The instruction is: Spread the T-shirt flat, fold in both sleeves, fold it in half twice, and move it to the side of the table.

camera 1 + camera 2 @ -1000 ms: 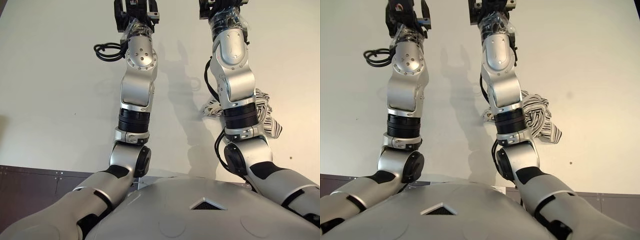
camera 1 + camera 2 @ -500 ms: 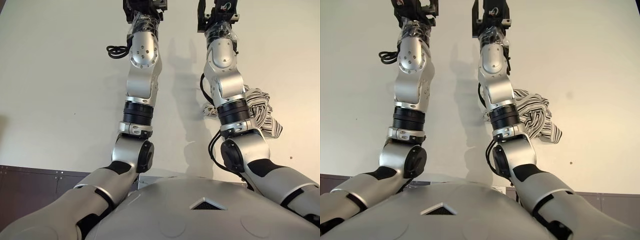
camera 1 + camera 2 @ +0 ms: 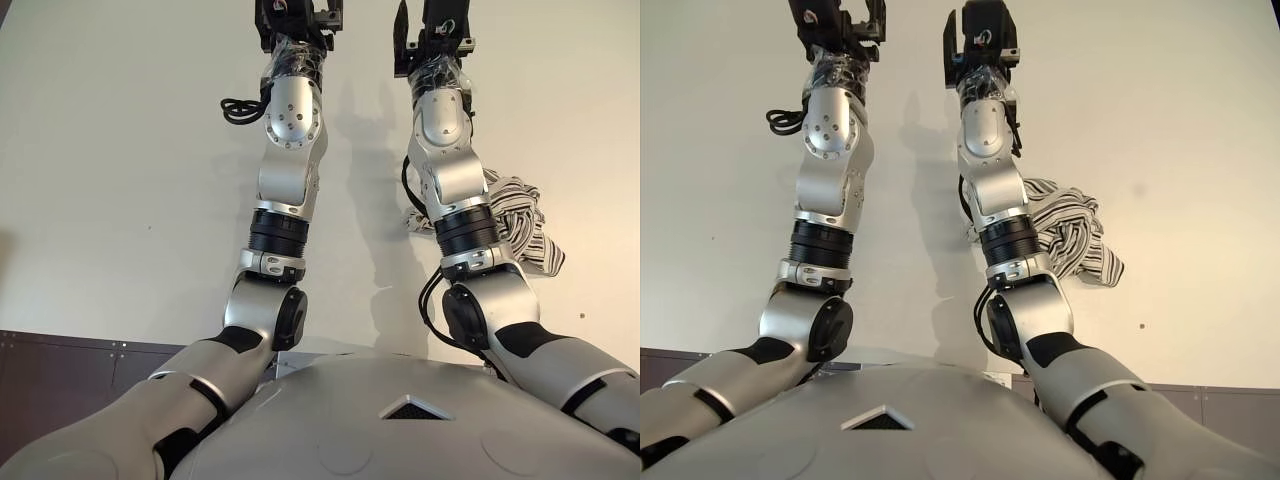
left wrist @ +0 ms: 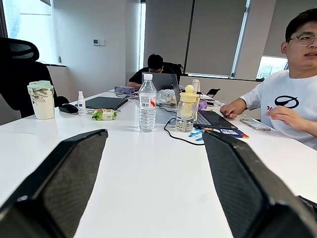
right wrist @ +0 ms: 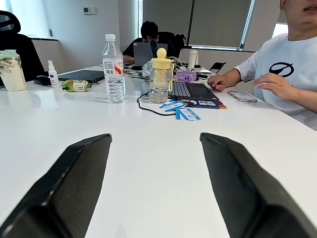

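head stereo: down over table [image 3: 120, 150] | wrists: low, forward across same table

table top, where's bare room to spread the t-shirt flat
The widest bare stretch of the table lies left of the left arm; a narrow strip runs between the two arms. The crumpled T-shirt crowds the outer side of the right arm. At the far end, bottles and a laptop clutter it.

My end effector [image 5: 154, 139] hangs low over the white worktop [image 5: 148, 168], its fingers [image 5: 74, 183] spread wide apart. Toward the far edge stand a water bottle [image 5: 114, 69], a yellow-capped bottle [image 5: 159, 74] and a laptop [image 5: 190, 90].
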You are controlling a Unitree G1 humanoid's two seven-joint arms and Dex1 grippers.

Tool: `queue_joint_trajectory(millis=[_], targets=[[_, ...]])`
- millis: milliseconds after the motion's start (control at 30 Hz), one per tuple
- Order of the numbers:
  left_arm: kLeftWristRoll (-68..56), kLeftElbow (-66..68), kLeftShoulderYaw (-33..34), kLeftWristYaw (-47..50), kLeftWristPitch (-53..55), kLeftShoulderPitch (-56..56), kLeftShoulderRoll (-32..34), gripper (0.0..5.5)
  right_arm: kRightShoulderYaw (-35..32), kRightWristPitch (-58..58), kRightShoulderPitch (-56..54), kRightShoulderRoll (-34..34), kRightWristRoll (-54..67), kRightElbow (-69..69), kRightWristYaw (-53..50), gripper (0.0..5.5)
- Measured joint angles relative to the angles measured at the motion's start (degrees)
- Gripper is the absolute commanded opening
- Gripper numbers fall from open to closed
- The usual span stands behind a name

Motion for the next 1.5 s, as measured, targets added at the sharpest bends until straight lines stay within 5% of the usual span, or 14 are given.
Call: queue_joint_trajectory(millis=[200,400,600,767,933,1067,1300,1500], targets=[[-3.9,-6.0,3.1,-0.8,4.7,2.2,0.3,3.56,-0.4,4.1,3.2,-6.2,10.2,-15.5,19.6,3.3],[-25.1,-34.0,6.4,-12.4,21.8,16.3,7.2,3.56,-14.4,21.4,16.5,-39.4,32.7,-30.7,55.8,3.3],[-37.9,-59.6,0.8,-25.3,39.8,36.2,23.4,3.56,-15.9,15.7,34.1,-67.0,28.2,-32.8,87.0,3.3],[-39.0,-64.2,-4.2,-26.1,45.2,42.4,27.0,3.56,-4.3,7.1,42.7,-66.8,14.5,-32.3,85.1,3.3],[-37.9,-60.8,-6.9,-26.2,46.0,41.0,27.1,3.56,7.0,5.9,32.8,-45.6,2.6,-27.3,61.1,3.3],[-34.9,-57.7,-7.1,-28.9,45.6,41.0,31.4,3.56,16.6,4.3,28.6,-31.2,-1.4,-27.0,53.4,3.3],[-26.9,-51.0,-7.2,-30.0,40.6,43.3,33.9,3.56,3.6,13.2,28.0,-32.2,14.6,-40.3,55.2,3.3],[-21.6,-41.4,-8.3,-33.7,35.6,38.4,34.9,3.56,16.3,22.0,24.2,-28.9,9.4,-38.2,53.9,3.3]])
